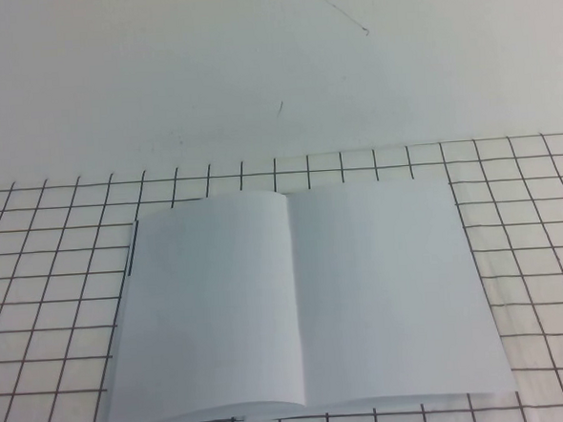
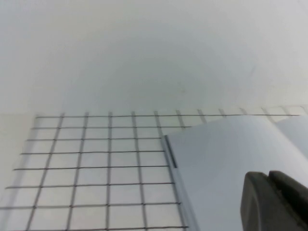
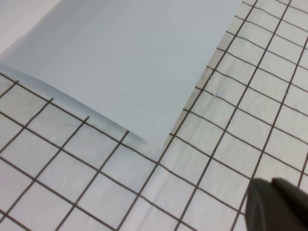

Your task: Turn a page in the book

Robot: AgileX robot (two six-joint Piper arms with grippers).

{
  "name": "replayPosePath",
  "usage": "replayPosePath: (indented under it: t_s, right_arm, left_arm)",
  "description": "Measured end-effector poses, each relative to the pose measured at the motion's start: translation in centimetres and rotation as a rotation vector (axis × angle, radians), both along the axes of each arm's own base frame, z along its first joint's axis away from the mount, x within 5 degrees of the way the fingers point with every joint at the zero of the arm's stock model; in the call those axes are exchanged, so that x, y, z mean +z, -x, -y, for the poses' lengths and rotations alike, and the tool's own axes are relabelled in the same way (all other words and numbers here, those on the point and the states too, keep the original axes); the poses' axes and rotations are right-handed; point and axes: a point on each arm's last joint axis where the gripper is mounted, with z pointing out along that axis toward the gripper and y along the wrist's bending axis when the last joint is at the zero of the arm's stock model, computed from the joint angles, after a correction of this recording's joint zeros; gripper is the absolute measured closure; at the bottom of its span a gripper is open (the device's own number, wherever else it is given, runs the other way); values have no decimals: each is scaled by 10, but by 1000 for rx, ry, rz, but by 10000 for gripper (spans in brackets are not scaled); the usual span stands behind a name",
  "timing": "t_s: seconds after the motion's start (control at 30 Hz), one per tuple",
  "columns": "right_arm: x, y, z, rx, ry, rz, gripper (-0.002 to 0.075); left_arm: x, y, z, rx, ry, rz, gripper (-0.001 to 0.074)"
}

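Book [image 1: 302, 305] lies open and flat, mid-surface, on a gridded cloth [image 1: 56, 282], both glossy pages blank. Left gripper [image 2: 276, 202] hovers at its far left corner, right gripper [image 3: 279, 204] off its near right corner; both are closed. Probably lift one thin corner gently.
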Motion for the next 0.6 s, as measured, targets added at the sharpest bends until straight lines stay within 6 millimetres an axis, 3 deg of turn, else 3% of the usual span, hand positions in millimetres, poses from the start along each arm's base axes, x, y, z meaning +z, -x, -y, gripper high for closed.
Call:
replayPosePath:
  t_s: [0.17,0.37,0.6]
  right_arm:
    - [0,0,0,0,-2,0,725]
    - [0,0,0,0,-2,0,725]
    - [0,0,0,0,-1,-2,725]
  left_arm:
    - [-24,-4,-7,131,-20,-50,738]
    - [-62,-7,-7,150,10,-136,738]
    - [-65,-7,-6,143,29,-159,738]
